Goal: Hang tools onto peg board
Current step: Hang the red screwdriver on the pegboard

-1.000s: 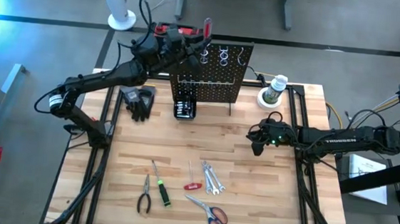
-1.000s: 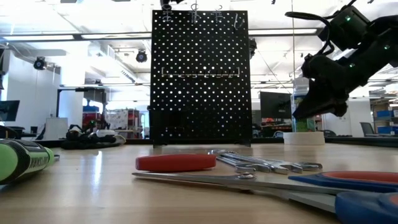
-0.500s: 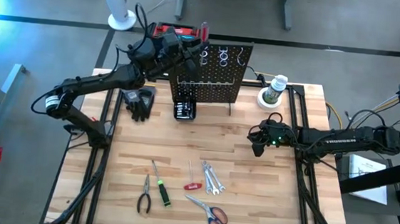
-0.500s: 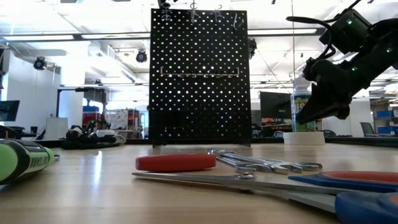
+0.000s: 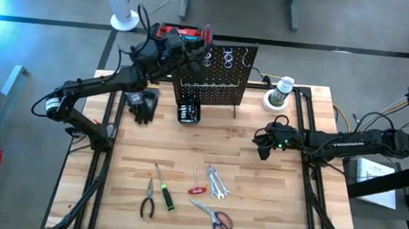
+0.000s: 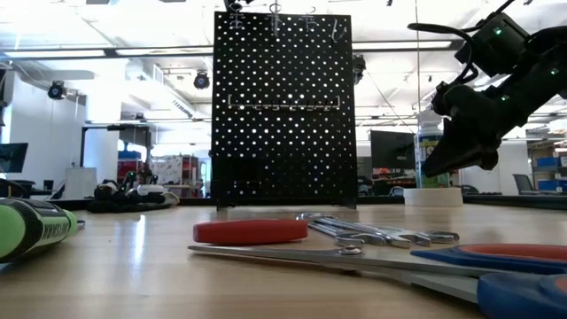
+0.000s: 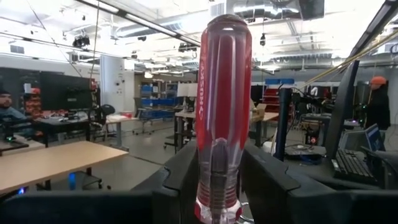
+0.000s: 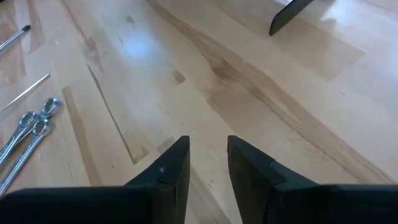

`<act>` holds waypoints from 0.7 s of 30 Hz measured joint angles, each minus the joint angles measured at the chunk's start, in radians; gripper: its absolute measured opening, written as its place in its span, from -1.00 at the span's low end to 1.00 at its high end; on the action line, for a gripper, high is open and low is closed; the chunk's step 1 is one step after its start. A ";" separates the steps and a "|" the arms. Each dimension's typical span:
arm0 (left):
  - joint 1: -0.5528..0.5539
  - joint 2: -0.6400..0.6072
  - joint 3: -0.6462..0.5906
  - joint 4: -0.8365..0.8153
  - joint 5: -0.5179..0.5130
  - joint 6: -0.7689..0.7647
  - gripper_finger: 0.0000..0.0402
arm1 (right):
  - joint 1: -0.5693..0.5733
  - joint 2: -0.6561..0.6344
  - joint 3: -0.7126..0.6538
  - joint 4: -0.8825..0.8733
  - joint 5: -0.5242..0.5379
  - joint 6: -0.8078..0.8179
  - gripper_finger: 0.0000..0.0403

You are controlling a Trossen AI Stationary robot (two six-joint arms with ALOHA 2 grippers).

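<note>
A robotics lab or workshop: open industrial ceiling with strip lights and ducts, rows of worktables and monitors, concrete floor, a person at a far workstation.

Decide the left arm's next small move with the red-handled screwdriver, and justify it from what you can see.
Probably lower the red-handled screwdriver into a white ring holder. The left gripper holds it upright at the peg board's top edge, not yet seated. The right gripper waits over the table.
</note>
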State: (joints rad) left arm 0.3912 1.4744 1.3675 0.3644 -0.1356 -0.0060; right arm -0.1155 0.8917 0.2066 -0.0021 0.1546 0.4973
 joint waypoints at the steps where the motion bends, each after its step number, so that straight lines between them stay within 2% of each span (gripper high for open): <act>1: 0.000 0.001 0.009 -0.013 -0.003 0.001 -0.48 | 0.000 0.000 0.000 0.001 0.000 0.000 -0.54; 7: 0.000 0.004 0.060 -0.138 -0.032 0.014 -0.39 | 0.000 0.000 0.000 0.007 -0.001 0.001 -0.55; 16: 0.000 -0.004 0.061 -0.158 -0.044 0.032 -0.09 | 0.000 0.000 0.000 0.008 -0.006 0.018 -0.57; 21: 0.000 -0.028 0.057 -0.180 -0.056 0.058 -0.01 | 0.002 0.000 0.000 0.008 -0.007 0.019 -0.52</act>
State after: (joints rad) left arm 0.3910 1.4460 1.4246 0.1845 -0.1921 0.0517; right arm -0.1131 0.8917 0.2066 0.0055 0.1474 0.5167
